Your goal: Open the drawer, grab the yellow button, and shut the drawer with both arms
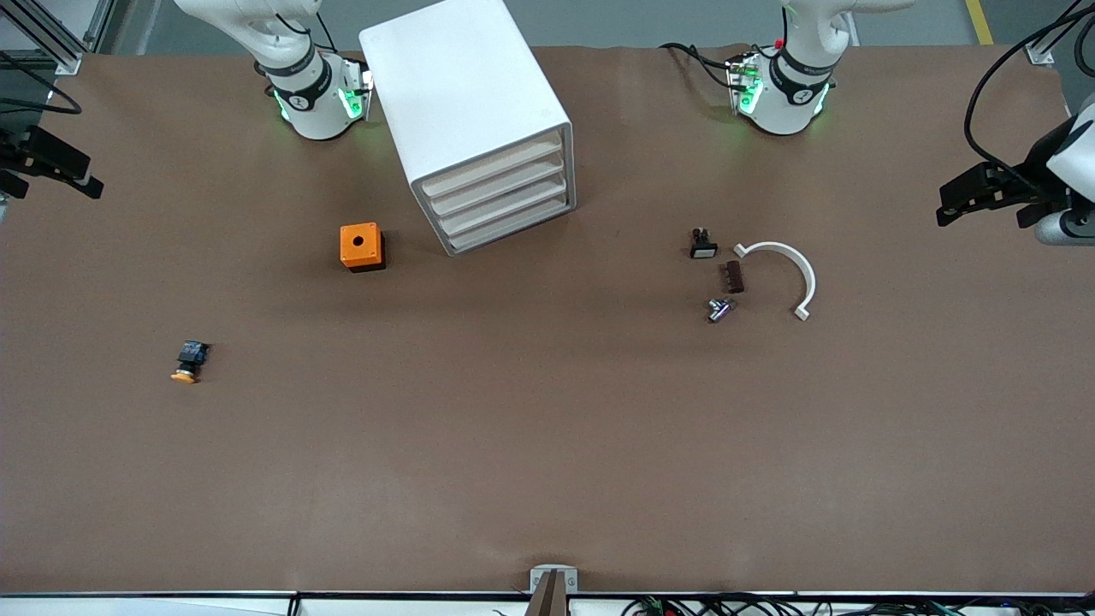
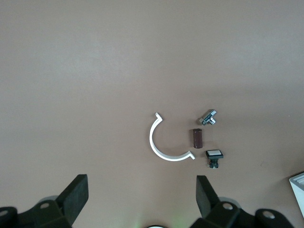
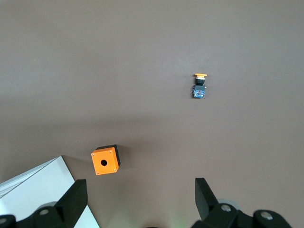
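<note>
The white cabinet (image 1: 466, 94) stands between the arm bases. Its topmost drawer (image 1: 494, 167) sits flush and shut, like the three below it. The button (image 1: 188, 362), with an orange-yellow cap and a black-and-blue body, lies on its side on the table toward the right arm's end, nearer the front camera than the cabinet. It also shows in the right wrist view (image 3: 200, 87). My right gripper (image 3: 140, 183) is open and empty, high over the table beside the cabinet's corner (image 3: 33, 190). My left gripper (image 2: 141, 183) is open and empty, high over the table. Both grippers show in the front view.
An orange cube with a black hole (image 1: 362, 246) sits beside the cabinet. Toward the left arm's end lie a black switch with a white face (image 1: 703, 245), a brown block (image 1: 733, 276), a small metal fitting (image 1: 720, 309) and a white curved strip (image 1: 783, 274). My black grippers jut in at both ends.
</note>
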`<state>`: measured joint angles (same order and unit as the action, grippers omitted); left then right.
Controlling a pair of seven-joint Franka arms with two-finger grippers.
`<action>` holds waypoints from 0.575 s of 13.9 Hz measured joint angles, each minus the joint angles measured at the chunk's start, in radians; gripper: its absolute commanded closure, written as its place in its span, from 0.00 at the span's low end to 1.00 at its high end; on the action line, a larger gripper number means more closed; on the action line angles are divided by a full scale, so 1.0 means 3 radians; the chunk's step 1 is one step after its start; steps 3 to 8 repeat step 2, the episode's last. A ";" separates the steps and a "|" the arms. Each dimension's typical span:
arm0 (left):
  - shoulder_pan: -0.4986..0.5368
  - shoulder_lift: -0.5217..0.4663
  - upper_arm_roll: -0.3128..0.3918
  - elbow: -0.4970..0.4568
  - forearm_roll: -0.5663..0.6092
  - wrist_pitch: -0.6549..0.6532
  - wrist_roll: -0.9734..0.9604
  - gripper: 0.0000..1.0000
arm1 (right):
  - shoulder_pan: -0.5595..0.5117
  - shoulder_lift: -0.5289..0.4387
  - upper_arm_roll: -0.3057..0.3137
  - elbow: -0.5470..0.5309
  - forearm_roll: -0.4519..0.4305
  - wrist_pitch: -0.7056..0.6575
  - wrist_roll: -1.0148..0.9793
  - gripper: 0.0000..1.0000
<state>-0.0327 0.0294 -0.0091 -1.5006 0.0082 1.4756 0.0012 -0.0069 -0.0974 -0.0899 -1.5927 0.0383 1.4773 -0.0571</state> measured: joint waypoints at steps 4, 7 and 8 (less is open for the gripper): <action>0.0000 0.0000 0.0000 0.0000 0.0000 0.0000 0.0000 0.00 | 0.0000 0.0000 -0.0001 0.0000 0.0000 0.0002 -0.0022 0.00; 0.0000 0.0000 0.0000 0.0000 0.0000 0.0000 0.0000 0.00 | 0.0000 0.0000 -0.0001 0.0000 0.0000 0.0002 -0.0022 0.00; 0.0000 0.0000 0.0000 0.0000 0.0000 0.0000 0.0000 0.00 | 0.0000 0.0000 -0.0001 0.0000 0.0000 0.0002 -0.0022 0.00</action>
